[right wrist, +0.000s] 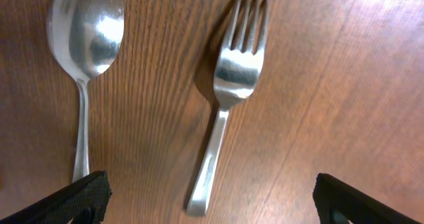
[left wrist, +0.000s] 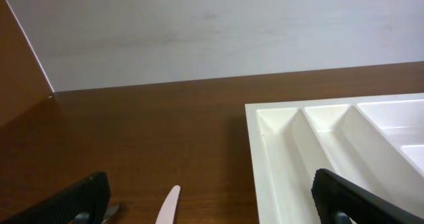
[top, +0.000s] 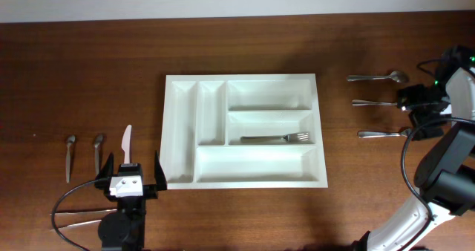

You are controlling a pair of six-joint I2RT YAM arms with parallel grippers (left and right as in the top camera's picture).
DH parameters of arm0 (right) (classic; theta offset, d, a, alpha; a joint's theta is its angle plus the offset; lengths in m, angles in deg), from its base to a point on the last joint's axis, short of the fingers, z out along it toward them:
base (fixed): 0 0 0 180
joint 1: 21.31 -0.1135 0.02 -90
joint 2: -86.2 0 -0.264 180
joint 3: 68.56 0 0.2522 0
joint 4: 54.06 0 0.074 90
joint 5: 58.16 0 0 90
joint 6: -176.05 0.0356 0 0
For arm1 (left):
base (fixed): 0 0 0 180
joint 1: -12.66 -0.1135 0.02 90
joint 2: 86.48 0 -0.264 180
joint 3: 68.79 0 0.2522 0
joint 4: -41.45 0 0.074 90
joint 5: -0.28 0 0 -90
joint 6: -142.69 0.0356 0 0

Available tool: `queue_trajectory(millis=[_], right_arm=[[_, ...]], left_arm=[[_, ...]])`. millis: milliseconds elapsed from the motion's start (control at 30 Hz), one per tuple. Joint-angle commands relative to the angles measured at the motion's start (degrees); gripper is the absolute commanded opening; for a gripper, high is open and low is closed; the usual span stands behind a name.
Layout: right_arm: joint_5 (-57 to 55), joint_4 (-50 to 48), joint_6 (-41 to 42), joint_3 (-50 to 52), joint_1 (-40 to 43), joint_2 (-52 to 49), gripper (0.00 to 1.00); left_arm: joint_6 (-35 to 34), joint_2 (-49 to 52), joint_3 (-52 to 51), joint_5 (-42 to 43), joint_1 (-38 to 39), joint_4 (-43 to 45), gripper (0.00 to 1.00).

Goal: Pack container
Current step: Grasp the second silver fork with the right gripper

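While left claw (top: 132, 165) and right claw (right wrist: 212, 201) gape empty, shiny steel fork (top: 276, 138) lies in smooth white plastic tray (top: 245, 81).

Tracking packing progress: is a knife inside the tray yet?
No, the tray holds only a fork in its middle crosswise compartment; the white knife lies on the table left of it.

From the left wrist, the large white plastic cutlery tray (left wrist: 291, 138) runs off the right and bottom edges. Of the white plastic knife (left wrist: 169, 207) only the tip shows. Overhead, the left gripper (top: 133, 164) covers that knife's handle. From the right wrist, the silver metal spoon (right wrist: 86, 32) loses its handle end behind the gripper's left finger.
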State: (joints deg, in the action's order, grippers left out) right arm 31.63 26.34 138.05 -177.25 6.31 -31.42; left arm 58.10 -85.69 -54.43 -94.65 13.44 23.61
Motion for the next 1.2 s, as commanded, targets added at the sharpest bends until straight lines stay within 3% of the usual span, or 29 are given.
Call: queue_trajectory(millis=[0,367,867,1033,1167], right_arm=[[-1.03,-2.16,-1.64,2.43,-0.26,-0.83,0.99],[-1.33,-12.76,-1.62,14.45,-0.22,-0.83,0.99],[-0.46,-13.53,6.75,15.08,-0.22,-0.83,0.99],[-0.52,-13.55,6.97,15.08,-0.22,-0.83,0.72],[-0.52,-13.27,6.95,15.08,-0.22,-0.83,0.39]], left_arm=[[0.9,-0.46,-0.11,0.15,-0.31,-0.24,0.99],[0.9,-0.46,-0.11,0.15,-0.31,-0.24,0.99],[0.9,-0.46,-0.11,0.15,-0.31,-0.24,0.99],[0.9,-0.46,-0.11,0.15,-0.31,-0.24,0.99],[0.9,-0.46,-0.11,0.15,-0.31,-0.24,0.99]])
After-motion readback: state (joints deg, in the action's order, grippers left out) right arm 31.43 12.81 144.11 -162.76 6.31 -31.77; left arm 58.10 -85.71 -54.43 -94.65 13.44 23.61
